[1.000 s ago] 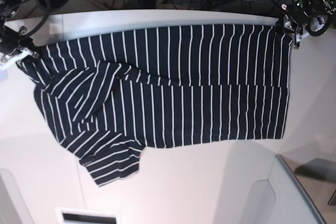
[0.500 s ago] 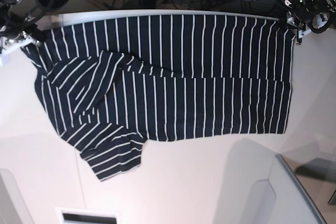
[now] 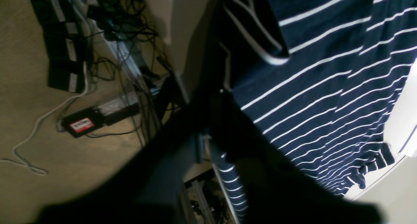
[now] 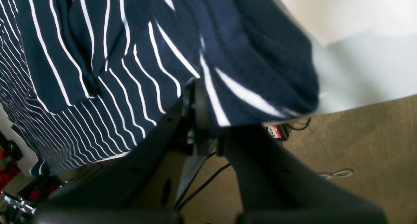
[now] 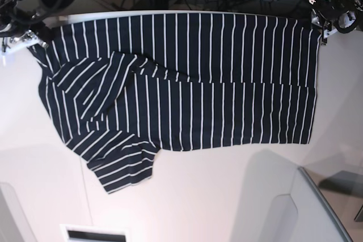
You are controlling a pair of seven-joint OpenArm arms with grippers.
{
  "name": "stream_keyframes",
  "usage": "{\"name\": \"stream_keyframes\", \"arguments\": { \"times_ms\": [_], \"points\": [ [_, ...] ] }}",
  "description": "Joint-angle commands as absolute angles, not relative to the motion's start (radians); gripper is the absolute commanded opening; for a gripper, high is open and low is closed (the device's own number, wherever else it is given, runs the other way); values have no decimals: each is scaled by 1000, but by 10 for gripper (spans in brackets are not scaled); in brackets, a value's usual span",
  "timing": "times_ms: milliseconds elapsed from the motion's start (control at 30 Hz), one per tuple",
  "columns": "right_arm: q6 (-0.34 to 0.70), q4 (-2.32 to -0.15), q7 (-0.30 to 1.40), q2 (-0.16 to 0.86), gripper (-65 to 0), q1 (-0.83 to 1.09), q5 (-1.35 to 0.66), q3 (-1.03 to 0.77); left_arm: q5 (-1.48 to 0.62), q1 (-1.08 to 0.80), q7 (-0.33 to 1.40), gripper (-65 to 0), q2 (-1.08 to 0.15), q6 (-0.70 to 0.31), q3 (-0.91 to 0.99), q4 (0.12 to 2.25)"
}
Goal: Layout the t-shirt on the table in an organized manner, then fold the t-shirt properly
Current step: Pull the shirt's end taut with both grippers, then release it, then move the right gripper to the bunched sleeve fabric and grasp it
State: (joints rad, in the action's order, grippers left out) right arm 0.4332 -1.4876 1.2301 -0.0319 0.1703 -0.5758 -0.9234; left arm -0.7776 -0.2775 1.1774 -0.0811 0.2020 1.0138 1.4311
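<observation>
Right pincer (image 4: 208, 126) pinches a t-shirt (image 5: 187, 89) corner at the tabletop (image 5: 227, 196) far edge; left pincer (image 5: 328, 26) nearly shut at the other far corner. Garment lies spread across the off-white tabletop; cables (image 3: 130, 38) clutter carpeted floor (image 3: 26, 126) beyond.

You've got the t-shirt (image 5: 187, 83) spread across the counter (image 5: 227, 196), far edge at counter's back rim; sleeve (image 5: 122, 168) sticks out nearer, left side.
</observation>
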Motion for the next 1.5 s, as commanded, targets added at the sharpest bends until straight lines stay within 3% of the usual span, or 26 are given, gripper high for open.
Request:
{"name": "stream_keyframes", "arguments": {
  "times_ms": [0,167,300,500,567,733,933,1033,1067,1167,1267,1367,1400,1467],
  "points": [
    [430,-1504,1219,-19,-644,165,-591,-929,-788,-280,1171,-500,-97,197,1021,1449],
    [427,-1504,1219,-19,-642,162,-591,-929,-791,-282,1173,-347,-116,197,1024,1448],
    [427,-1504,1219,-19,-608,162,-591,-931,-791,-282,1176,-286,-122,197,1026,1448],
    [426,-1508,1219,-21,-231,160,-596,-1023,-796,-303,1178,-281,-131,200,1132,1448],
    [426,-1517,1219,-19,-170,157,-596,-1055,-796,-306,1178,-281,-134,200,1187,1448],
    [426,-1524,1219,-12,-171,142,-593,-1101,-799,-325,1178,-281,-191,199,1285,1449],
    [430,-1722,1227,-12,-171,150,-593,-1110,-917,-340,1188,-286,-216,197,1311,1455],
    [433,-1799,1224,-10,-174,186,-596,-978,-1099,-344,1242,-306,-214,197,1297,1457],
    [433,-1822,1219,-8,-188,200,-596,-903,-1162,-344,1257,-349,-213,197,1265,1457],
    [441,-1859,1218,25,-273,217,-598,-676,-1267,-320,1262,-642,-220,197,1101,1457],
    [460,-1851,1124,71,-417,194,-591,-510,-1201,-251,1244,-650,-217,197,967,1455],
    [458,-1804,1018,133,-618,159,-588,-410,-1052,-203,1170,-650,-216,197,842,1455],
    [456,-1770,1003,156,-650,136,-588,-386,-998,-194,1135,-650,-216,197,797,1457],
    [456,-1689,998,211,-624,82,-588,-340,-905,-191,1058,-650,-216,197,716,1457]
  ]
}}
